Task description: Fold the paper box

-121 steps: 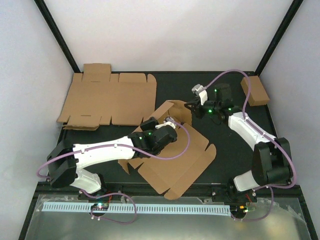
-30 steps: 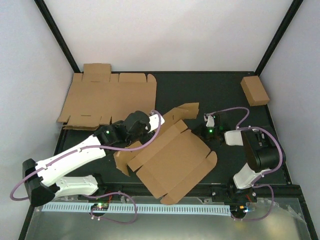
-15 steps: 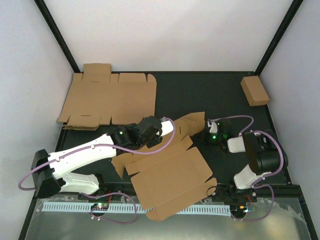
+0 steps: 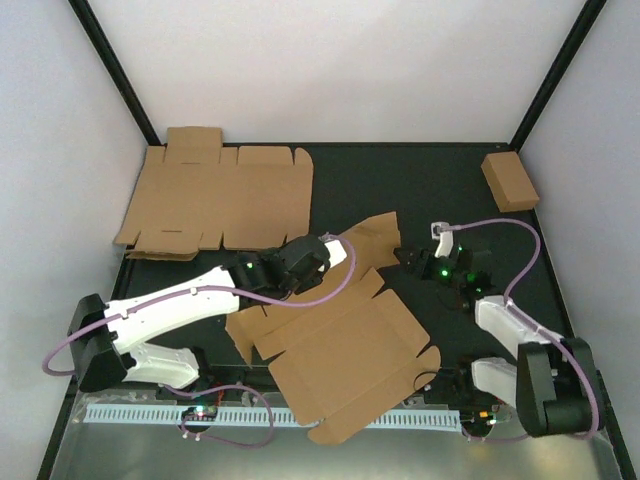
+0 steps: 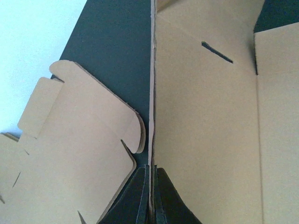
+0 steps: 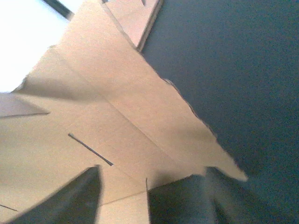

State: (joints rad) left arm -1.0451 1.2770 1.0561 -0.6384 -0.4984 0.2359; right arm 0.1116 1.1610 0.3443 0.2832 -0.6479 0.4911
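Observation:
The paper box point(image 4: 345, 350) is a brown die-cut cardboard sheet lying mostly flat at the table's middle front, with one slotted panel point(image 4: 372, 235) raised at its far end. My left gripper point(image 4: 338, 252) is shut on the edge of that raised panel. In the left wrist view its fingertips point(image 5: 140, 198) pinch the thin cardboard edge, and the panel point(image 5: 205, 130) stands upright to the right. My right gripper point(image 4: 405, 258) is open just right of the panel. In the right wrist view its fingers point(image 6: 81, 196) stand wide apart around the panel's corner point(image 6: 117, 126) without gripping it.
A second flat cardboard sheet point(image 4: 215, 195) lies at the back left. A small closed brown box point(image 4: 510, 182) sits at the back right corner. The paper box's near corner overhangs the table's front rail point(image 4: 180, 415). White walls enclose the black mat.
My right gripper has opened and let go of the raised panel, and its arm has swung toward the front right. The left gripper stays shut on the panel, and the box slid nearer.

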